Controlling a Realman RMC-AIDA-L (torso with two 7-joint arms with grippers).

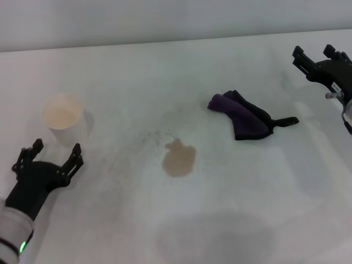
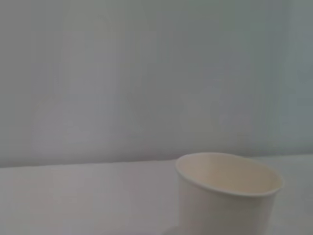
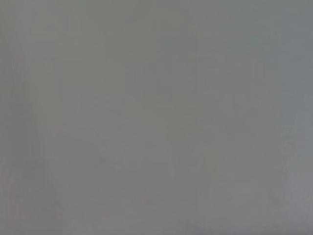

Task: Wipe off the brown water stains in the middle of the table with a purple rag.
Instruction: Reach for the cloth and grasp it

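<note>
On the desk [image 1: 231, 220], the stain [image 1: 179, 158] lies mid-desk, the rag [image 1: 245, 116] behind it to the right, and the cup [image 1: 62, 117] far left, just behind the left claw [image 1: 54, 154].
</note>
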